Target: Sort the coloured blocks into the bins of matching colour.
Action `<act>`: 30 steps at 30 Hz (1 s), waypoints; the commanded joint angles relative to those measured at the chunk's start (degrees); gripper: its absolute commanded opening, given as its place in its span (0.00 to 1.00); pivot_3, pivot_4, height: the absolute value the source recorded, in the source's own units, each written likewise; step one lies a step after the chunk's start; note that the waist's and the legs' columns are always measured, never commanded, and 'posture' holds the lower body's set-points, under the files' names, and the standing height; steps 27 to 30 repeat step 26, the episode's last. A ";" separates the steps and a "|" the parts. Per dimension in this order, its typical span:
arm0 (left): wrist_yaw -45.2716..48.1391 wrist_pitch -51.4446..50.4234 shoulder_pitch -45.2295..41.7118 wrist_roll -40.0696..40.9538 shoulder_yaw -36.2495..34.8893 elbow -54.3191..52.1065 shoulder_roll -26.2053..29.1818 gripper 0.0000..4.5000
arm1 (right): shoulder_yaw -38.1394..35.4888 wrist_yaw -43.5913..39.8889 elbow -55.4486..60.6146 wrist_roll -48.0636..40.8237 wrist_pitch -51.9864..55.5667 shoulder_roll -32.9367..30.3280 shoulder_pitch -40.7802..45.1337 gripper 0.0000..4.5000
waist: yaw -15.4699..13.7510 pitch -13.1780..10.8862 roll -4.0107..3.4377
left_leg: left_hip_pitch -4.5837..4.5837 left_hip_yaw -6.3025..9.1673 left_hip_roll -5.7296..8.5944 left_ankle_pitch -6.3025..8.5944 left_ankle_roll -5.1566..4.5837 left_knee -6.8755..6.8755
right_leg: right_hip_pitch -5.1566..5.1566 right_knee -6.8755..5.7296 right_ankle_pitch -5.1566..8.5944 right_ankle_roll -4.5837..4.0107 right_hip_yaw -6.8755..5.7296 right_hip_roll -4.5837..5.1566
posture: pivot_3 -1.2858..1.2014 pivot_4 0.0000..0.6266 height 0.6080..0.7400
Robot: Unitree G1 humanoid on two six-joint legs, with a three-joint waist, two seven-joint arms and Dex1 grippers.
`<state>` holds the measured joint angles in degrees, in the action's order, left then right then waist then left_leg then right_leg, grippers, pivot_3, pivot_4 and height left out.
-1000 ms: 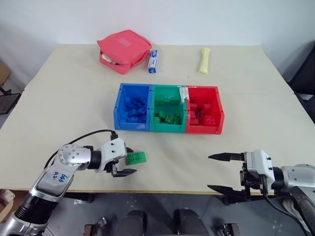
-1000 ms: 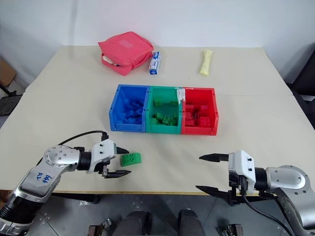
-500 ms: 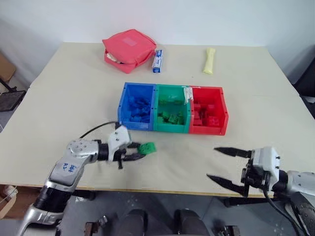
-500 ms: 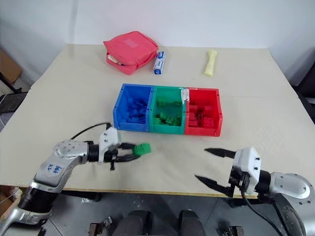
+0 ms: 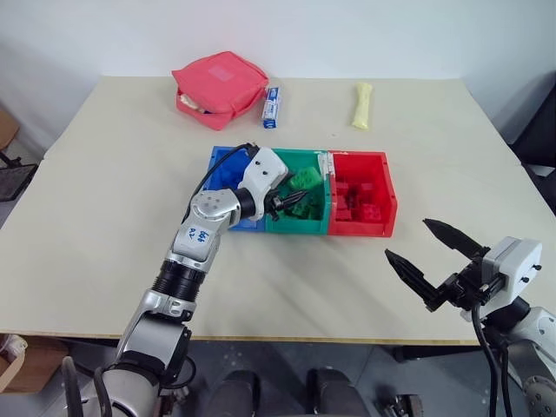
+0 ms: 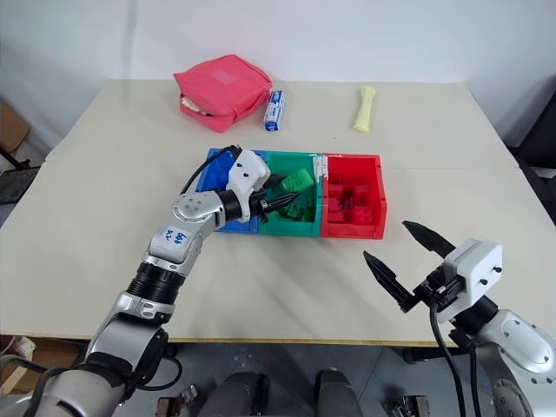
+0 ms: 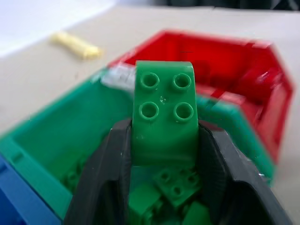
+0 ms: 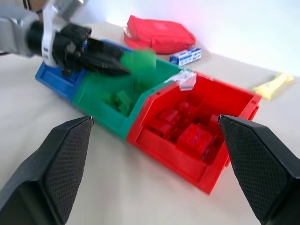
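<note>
Three joined bins sit mid-table: blue bin [image 5: 219, 163], green bin [image 5: 298, 228], red bin [image 5: 360, 228]. Each holds several blocks of its own colour. My left gripper [image 5: 294, 198] is shut on a green block [image 5: 304, 178] and hangs level over the green bin. In the left wrist view the green block [image 7: 163, 117] sits studs-up between both fingers, above the green bin [image 7: 42, 140]. My right gripper [image 5: 408, 239] stands open and empty above the table's front right, short of the red bin [image 8: 197, 136].
At the table's far side lie a pink zipped pouch [image 5: 219, 87], a small blue-and-white box [image 5: 271, 107] and a pale yellow tube [image 5: 360, 104]. Bare tabletop runs along the front edge [image 5: 287, 337] and on both sides of the bins.
My left gripper closed on the green block near the front edge and carried it up and forward over the green bin. The right gripper rose a little and turned, staying open.
</note>
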<state>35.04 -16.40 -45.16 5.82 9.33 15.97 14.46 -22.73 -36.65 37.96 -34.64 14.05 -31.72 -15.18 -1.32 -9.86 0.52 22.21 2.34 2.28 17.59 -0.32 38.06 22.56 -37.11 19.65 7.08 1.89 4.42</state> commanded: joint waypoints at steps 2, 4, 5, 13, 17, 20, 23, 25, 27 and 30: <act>4.15 1.52 0.35 3.80 -2.76 -3.54 0.90 0.82 | -0.59 0.12 1.77 0.00 -0.76 -0.30 -0.38 1.00 | -0.07 0.00 0.00 | 0.01 0.02 0.01 0.00 0.00 0.00 | 0.00 0.01 0.00 0.00 0.01 0.02 | 0.52 0.24 1.00; 5.05 0.87 0.82 4.62 -3.75 -4.72 1.60 0.96 | -0.17 -0.54 1.32 -0.02 -0.69 -0.66 -0.07 1.00 | -0.06 0.00 0.00 | 0.01 0.02 0.01 0.00 0.00 0.01 | -0.02 0.01 0.00 0.00 0.01 0.03 | 0.52 0.24 1.00; 4.97 0.71 0.87 4.52 -4.03 -5.02 1.99 1.00 | 0.01 -0.89 1.08 -0.10 -0.64 -0.84 0.15 1.00 | -0.06 0.00 0.00 | 0.02 0.03 0.01 0.00 0.00 0.01 | -0.02 0.01 0.00 0.00 0.01 0.03 | 0.52 0.24 1.00; 25.88 3.34 16.72 13.96 -12.55 -18.19 22.45 1.00 | 5.65 -12.86 -7.45 0.23 -1.04 -7.82 6.53 1.00 | 2.04 0.00 -0.04 | -0.11 0.05 -0.10 -0.01 0.10 -0.18 | 0.01 0.02 0.05 -0.10 0.06 -0.04 | 0.52 0.24 1.00; 29.00 4.71 27.64 14.03 -17.99 -18.98 31.23 1.00 | 7.73 -18.48 -13.75 1.45 -2.81 -10.11 10.74 1.00 | 1.52 -0.02 -0.06 | -0.10 0.17 -0.10 -0.01 0.10 -0.18 | -0.05 0.11 0.08 -0.15 0.00 0.04 | 0.52 0.24 1.00; 26.00 8.17 34.25 13.50 -23.40 -18.95 31.59 1.00 | 8.71 -20.80 -17.79 2.25 -3.69 -10.34 13.53 1.00 | 0.58 -0.02 -0.06 | -0.09 0.26 -0.05 0.06 -0.02 -0.14 | -0.13 0.19 0.07 -0.14 -0.03 0.16 | 0.52 0.24 1.00; 22.94 8.74 39.13 14.11 -26.73 -19.93 29.64 1.00 | 9.27 -21.23 -19.77 2.32 -3.68 -9.75 15.23 1.00 | 0.14 -0.02 -0.06 | -0.06 0.25 -0.03 0.08 -0.06 -0.13 | -0.12 0.21 0.07 -0.14 -0.02 0.20 | 0.52 0.24 1.00; 21.57 10.59 41.16 12.95 -26.59 -21.58 28.74 1.00 | 9.39 -21.66 -20.56 2.68 -4.07 -9.72 15.53 1.00 | -0.03 -0.02 -0.06 | -0.06 0.26 -0.04 0.10 -0.03 -0.14 | -0.11 0.22 0.07 -0.14 -0.02 0.18 | 0.52 0.24 1.00; 20.71 11.33 41.60 11.93 -26.02 -22.18 28.41 1.00 | 9.29 -21.79 -20.91 2.73 -4.18 -9.74 15.60 1.00 | -0.03 -0.02 -0.06 | -0.06 0.26 -0.04 0.10 -0.03 -0.15 | -0.10 0.21 0.07 -0.14 -0.03 0.18 | 0.52 0.24 1.00; 20.71 11.33 41.60 11.93 -26.02 -22.18 28.41 1.00 | 9.29 -21.79 -20.91 2.73 -4.18 -9.74 15.60 1.00 | -0.03 -0.02 -0.06 | -0.06 0.26 -0.04 0.10 -0.03 -0.15 | -0.10 0.21 0.07 -0.14 -0.03 0.18 | 0.52 0.24 1.00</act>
